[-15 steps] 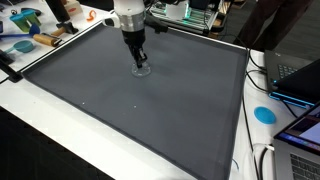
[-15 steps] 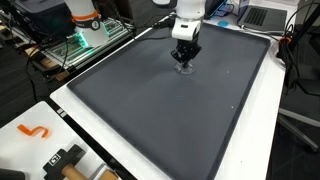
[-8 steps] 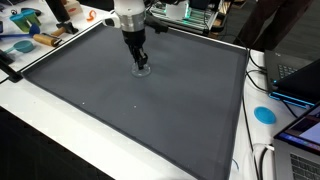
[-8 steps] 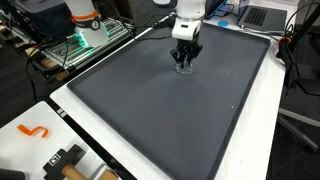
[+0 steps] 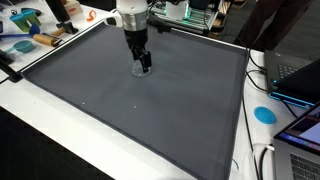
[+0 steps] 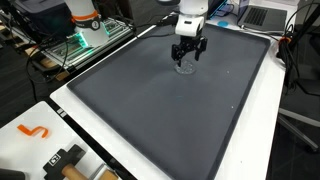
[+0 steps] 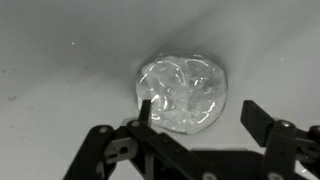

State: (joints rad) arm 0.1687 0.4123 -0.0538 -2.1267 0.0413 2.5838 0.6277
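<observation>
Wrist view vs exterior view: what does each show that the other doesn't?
Wrist only: the crinkled surface of the clear object close up, with the open gripper straddling it. Exterior only: the arm, the whole mat, the white table and a blue disc. Both: the gripper over the clear object on the mat.
</observation>
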